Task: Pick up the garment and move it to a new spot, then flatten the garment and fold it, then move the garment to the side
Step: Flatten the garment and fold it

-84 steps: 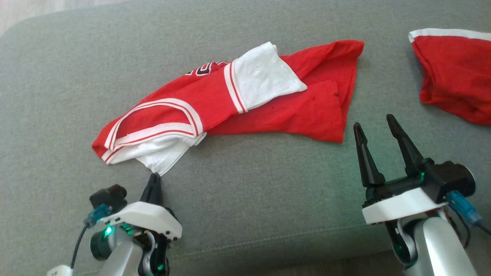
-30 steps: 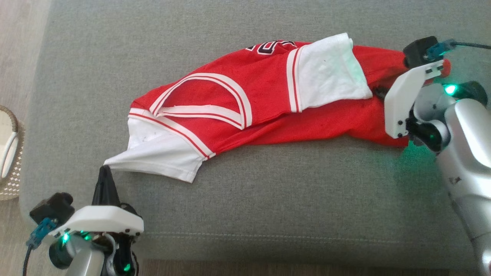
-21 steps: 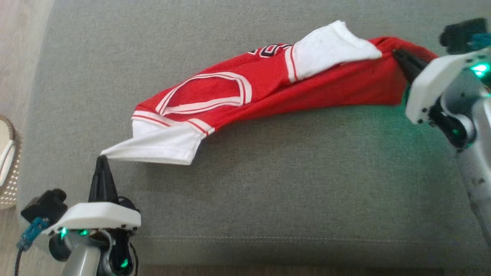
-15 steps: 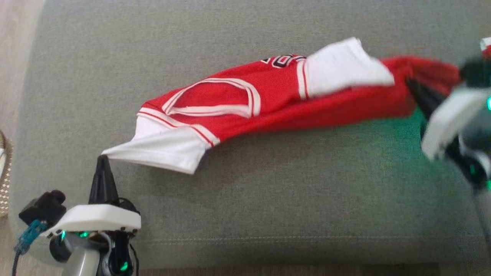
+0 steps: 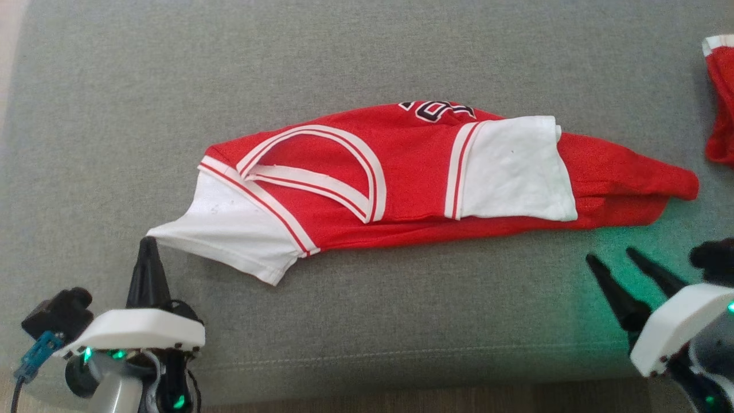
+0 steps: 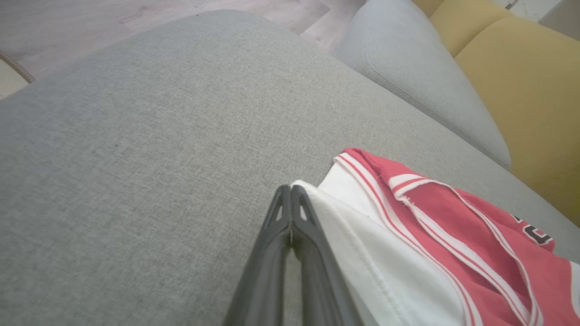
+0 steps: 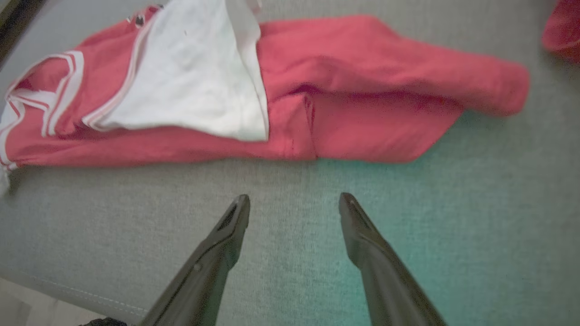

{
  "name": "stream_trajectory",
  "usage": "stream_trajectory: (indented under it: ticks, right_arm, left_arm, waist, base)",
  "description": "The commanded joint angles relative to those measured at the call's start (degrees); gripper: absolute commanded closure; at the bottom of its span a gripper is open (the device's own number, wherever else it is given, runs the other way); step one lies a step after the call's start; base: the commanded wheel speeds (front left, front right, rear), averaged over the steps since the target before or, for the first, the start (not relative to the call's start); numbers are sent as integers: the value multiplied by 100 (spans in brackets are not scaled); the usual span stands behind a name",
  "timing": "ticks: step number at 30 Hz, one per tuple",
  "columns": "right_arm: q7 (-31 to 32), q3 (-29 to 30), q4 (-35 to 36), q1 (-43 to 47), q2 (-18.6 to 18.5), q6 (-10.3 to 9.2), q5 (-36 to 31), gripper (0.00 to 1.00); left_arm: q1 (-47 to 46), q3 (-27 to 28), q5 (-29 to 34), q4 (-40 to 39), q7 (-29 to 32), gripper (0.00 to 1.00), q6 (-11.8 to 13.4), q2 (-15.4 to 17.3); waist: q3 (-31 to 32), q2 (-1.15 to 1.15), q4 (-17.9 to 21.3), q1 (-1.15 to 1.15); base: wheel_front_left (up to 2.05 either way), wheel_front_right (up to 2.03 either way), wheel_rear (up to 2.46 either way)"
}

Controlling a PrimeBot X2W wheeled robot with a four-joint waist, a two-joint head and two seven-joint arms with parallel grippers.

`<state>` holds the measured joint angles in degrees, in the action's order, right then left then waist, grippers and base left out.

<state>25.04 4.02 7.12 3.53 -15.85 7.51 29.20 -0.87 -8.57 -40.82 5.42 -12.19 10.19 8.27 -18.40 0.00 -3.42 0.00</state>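
Note:
The garment is a red jersey with white sleeves and white-striped trim, stretched lengthwise across the grey cushion. My left gripper is shut on the tip of its white sleeve at the lower left; the left wrist view shows the closed fingers pinching the white hem of the garment. My right gripper stands open at the lower right, off the cloth and below the jersey's red end. In the right wrist view its fingers are spread over bare cushion in front of the garment.
A second red garment with white trim lies at the right edge of the cushion. The cushion's front seam runs near the bottom. Another grey cushion and a yellow backrest lie beyond.
My right gripper has let go of the jersey's red end and drawn back toward the front edge. The red end now rests flat on the cushion. The left gripper keeps its hold.

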Motion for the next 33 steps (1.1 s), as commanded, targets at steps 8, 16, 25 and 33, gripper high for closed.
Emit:
stream_trajectory:
  ticks: [8,16,25,33]
  right_arm:
    - [-143,-132,372,-531,207,-2,-553,0]
    - [-390,-262,-724,-1267,107,-2,-1123,0]
    - [-596,-481,-1228,-1502,-23,-2,-1173,100]
    - [-786,-433,-770,-1369,-107,-2,-1239,100]
  left_arm:
    - [-159,151,116,-212,-3,100,75,161]
    - [-296,77,148,-106,-23,100,62,134]
    - [-296,63,105,-14,-73,100,4,95]
    - [-292,148,69,66,-134,100,-33,103]
  waist:
    - [-136,0,75,0]
    - [-100,0,-84,0]
    - [-131,0,-192,0]
    - [-27,0,-88,0]
  base:
    - [0,0,0]
    - [0,0,0]
    - [0,0,0]
    - [0,0,0]
